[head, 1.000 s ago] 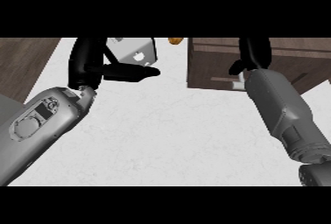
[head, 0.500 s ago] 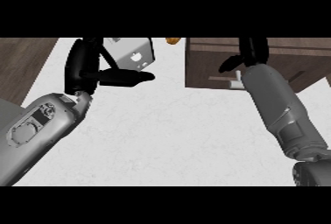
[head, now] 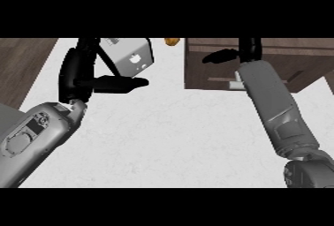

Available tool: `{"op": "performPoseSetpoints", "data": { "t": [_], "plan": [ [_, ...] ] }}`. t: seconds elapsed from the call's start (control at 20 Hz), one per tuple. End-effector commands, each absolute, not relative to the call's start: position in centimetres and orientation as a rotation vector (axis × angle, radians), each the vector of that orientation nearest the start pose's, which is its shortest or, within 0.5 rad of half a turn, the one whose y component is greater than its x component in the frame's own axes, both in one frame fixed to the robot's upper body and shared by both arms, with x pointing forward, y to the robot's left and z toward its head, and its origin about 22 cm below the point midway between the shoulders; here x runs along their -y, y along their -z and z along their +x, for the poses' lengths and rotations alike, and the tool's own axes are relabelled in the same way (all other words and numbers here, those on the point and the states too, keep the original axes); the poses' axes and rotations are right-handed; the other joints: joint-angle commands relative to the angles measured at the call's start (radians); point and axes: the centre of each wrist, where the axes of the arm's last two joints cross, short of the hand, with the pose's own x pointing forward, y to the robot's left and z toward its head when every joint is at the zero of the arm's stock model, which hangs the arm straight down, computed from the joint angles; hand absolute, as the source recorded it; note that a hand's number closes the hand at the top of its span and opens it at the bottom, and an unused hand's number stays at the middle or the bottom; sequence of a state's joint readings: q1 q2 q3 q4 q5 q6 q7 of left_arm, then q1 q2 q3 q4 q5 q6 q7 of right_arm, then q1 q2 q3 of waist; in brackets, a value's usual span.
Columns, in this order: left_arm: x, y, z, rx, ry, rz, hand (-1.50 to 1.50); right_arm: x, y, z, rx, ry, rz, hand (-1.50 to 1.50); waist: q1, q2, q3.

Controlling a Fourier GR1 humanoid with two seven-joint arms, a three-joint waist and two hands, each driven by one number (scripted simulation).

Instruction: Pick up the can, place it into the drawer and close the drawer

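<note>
A small object (head: 172, 41) lies between box (head: 134, 55) and drawer unit (head: 203, 70).

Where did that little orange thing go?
In the head view, the little orange thing peeks in at the very top edge, near the middle. It is just right of the grey box and just left of the brown wooden drawer unit.

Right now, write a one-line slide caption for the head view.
Right hand at the brown wooden drawer unit; open left hand beside a grey boxy object on the white counter.

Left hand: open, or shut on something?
Open. The left hand has its fingers straight up and its thumb stuck out sideways, with nothing held between them.
</note>
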State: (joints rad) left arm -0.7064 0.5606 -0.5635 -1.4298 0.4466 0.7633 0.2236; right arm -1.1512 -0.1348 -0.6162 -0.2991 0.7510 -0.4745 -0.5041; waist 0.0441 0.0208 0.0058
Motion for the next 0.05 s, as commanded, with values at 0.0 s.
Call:
{"op": "performPoseSetpoints", "data": {
  "t": [0.0],
  "plan": [
    [-19.02, -13.46, 33.60, 1.709, 0.052, 0.262, -1.50, 17.34, -9.30, 46.34, 1.944, -0.195, -0.621, -1.50, 0.014, -0.002, -0.005]
  ]
}}
